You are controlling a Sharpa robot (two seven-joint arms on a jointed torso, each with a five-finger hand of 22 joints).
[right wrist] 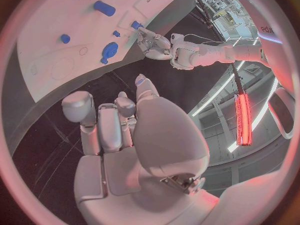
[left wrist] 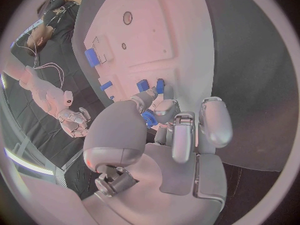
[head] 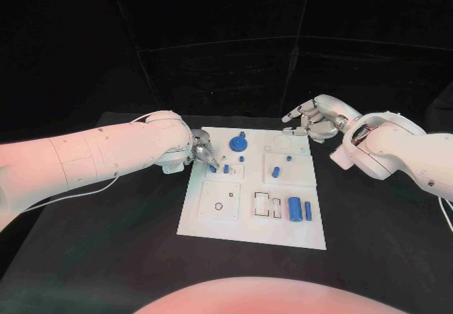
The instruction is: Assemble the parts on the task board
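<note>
The white task board point(head: 219, 222) lies mid-table. My left hand point(head: 201, 154) is at its far left edge and pinches a small blue part point(left wrist: 149, 118) between thumb and finger, low over the board. Two short blue pegs point(left wrist: 143, 85) stand just beyond the fingertips, seen in the head view as pegs point(head: 226, 169). A round blue knob point(head: 239, 142) sits near the far edge. My right hand point(head: 316, 118) hovers off the board's far right corner with its fingers point(right wrist: 109, 117) loosely bent, apart and holding nothing.
A blue peg point(head: 275, 173) stands mid-board. Two blue cylinders point(head: 294, 209) lie side by side near the board's right front. White sockets and a small ring hole point(head: 219, 207) mark the left front. Black table point(head: 113, 248) surrounds the board.
</note>
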